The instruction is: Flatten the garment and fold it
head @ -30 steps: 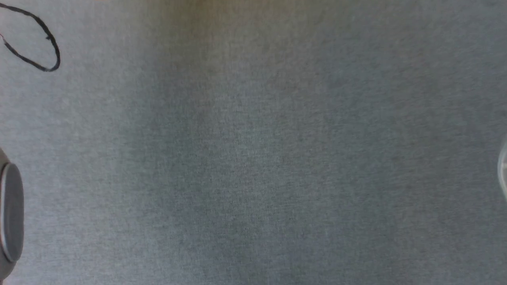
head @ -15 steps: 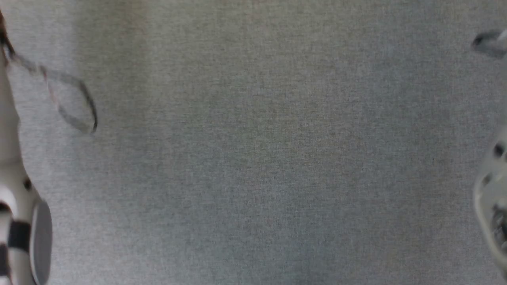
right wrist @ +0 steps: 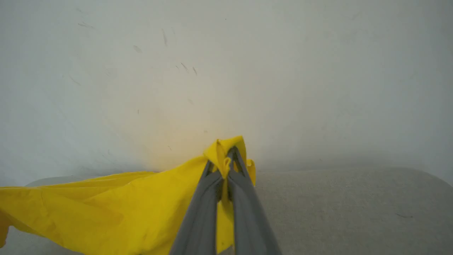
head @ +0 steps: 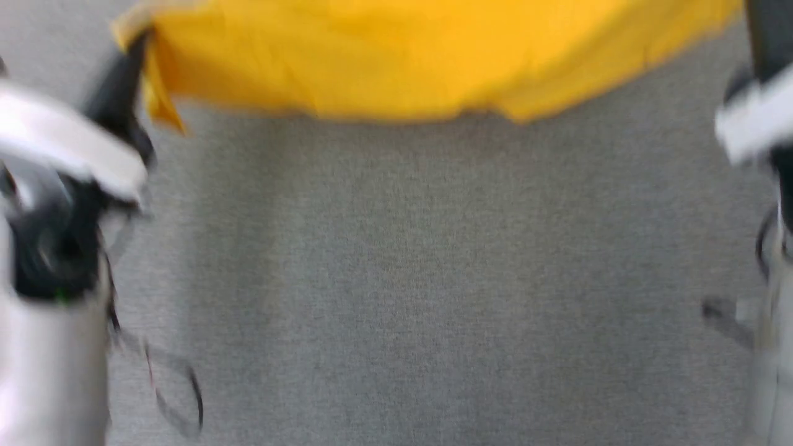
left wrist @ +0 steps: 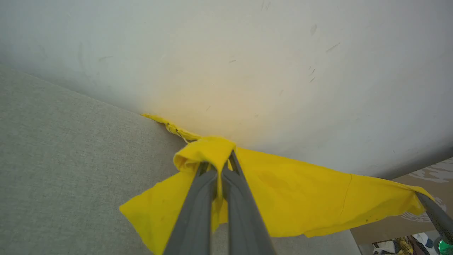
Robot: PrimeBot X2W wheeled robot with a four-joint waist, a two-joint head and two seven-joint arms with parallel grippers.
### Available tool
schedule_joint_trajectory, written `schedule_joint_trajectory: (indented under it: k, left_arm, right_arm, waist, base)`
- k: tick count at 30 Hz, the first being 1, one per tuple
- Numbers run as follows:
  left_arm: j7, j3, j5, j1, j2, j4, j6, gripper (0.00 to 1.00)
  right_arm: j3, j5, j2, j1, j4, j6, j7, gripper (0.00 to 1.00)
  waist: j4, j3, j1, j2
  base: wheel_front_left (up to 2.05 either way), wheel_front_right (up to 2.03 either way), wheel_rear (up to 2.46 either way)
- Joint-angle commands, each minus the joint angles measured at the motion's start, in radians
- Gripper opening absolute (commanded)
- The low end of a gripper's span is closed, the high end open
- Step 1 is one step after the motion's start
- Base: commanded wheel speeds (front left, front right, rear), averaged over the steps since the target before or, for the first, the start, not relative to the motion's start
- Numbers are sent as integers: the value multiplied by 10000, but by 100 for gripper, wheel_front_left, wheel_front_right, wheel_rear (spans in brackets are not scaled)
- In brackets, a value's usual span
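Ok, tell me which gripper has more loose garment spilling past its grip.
The left gripper: a wide flap of the garment hangs beyond its fingers, whereas the right gripper leaves just a small tab past its tips.

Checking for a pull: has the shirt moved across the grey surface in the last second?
Yes: the shirt shows now, carried over the grey surface by both grippers.
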Motion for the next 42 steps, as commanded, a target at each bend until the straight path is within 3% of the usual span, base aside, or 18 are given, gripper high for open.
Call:
schedule_joint_trajectory:
  k: [1, 9, 13, 24, 33, 42]
  left_arm:
    - [-55, -34, 134, 738, -84, -360, 141, 0]
    - [-321, -302, 328, 4754, -638, -1922, 640, 0]
    - [-418, -258, 589, 6681, -561, -2611, 855, 0]
    - [-126, 10, -130, 10496, -482, -4552, 660, 0]
    - [-376, 313, 25, 11031, -503, -4936, 849, 0]
    - [-560, -650, 679, 9425, -848, -3799, 875, 0]
  right_arm:
    - [-177, 289, 24, 740, -349, -7, 6, 0]
    - [-470, 2257, 35, 4815, -855, -7, -314, 0]
    - [-472, 2708, 36, 6505, -1177, -7, -74, 0]
    - [-968, 3985, 37, 10033, -2147, -7, 222, 0]
    - [-1597, 3222, 37, 10964, -2634, -7, 368, 0]
    - [-652, 2, 37, 9704, -1384, -7, 221, 0]
  waist:
    - [-9, -1313, 3, -1]
    - [-208, -2650, 3, -1]
    - [-318, -3154, 3, -1]
    - [-155, -4012, 3, -1]
    - [-41, -4172, 3, -1]
    - [56, -3326, 3, -1]
  base:
    - [0, 0, 0]
    - [0, 0, 0]
    - [0, 0, 0]
    - [0, 0, 0]
    - [0, 0, 0]
    - [0, 0, 0]
